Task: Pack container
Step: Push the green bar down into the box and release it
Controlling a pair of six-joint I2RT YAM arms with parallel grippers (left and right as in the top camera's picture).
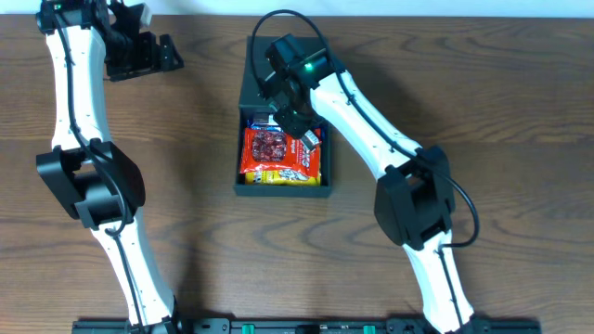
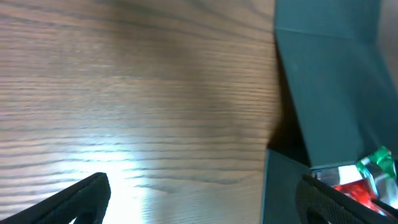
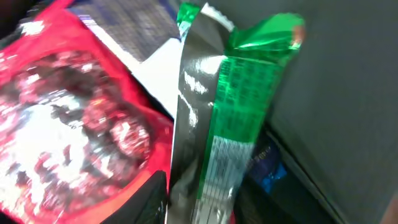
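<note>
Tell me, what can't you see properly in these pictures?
- Overhead: the right gripper covers part of the container. What lies beneath it, and whether it is gripping anything, cannot be told.
- Right wrist: the green packet fills the middle of the view. Its print is blurred, and a blue packet is mostly hidden behind it.
- Left wrist: the container is cut off by the right edge, so only a sliver of its contents shows.

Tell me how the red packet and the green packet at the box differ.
The red packet is printed with dark red fruit, while the green packet is green and silver with small print. The red packet shows a broad face. The green packet shows as a narrow strip between it and the dark wall of the container. Both are glossy, crinkled wrappers.
</note>
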